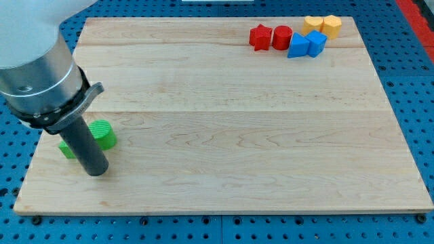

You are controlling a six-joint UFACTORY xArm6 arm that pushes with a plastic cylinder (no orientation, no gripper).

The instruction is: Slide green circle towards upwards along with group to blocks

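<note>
The green circle [104, 133] lies near the wooden board's left edge, low in the view. A second green block [68, 148] sits just to its left, mostly hidden behind my rod, shape unclear. My tip [97, 171] rests on the board just below the green circle, close to it. At the view's top right is a cluster: a red star [260, 36], a red cylinder [282, 37], a blue triangle-like block [298, 46], a blue cube [316, 43], a yellow heart-shaped block [312, 24] and a yellow hexagon [331, 26].
The wooden board [230, 135] lies on a blue perforated table [413, 102]. The arm's large grey and white body [37, 74] covers the view's upper left corner and the board's left edge.
</note>
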